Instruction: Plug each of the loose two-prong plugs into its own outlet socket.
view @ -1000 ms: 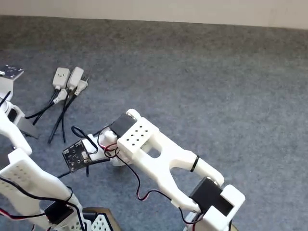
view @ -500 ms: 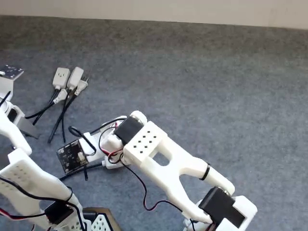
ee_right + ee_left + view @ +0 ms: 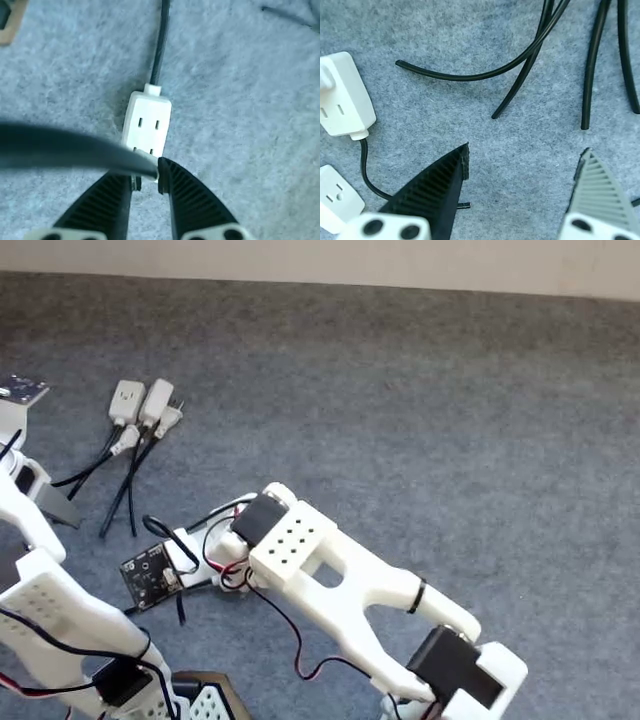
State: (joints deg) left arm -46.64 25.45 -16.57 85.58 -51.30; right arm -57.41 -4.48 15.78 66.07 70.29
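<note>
The high camera looks steeply down over the carpet (image 3: pixel 450 420), while both wrist cameras hang close above it, facing its cords (image 3: pixel 470 78).

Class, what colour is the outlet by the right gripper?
White; the outlet shows best in the right wrist view.

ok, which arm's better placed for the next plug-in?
Right. The right pincer seems to grip a black cord right at an outlet socket. The left pincer is open over loose cord ends.
</note>
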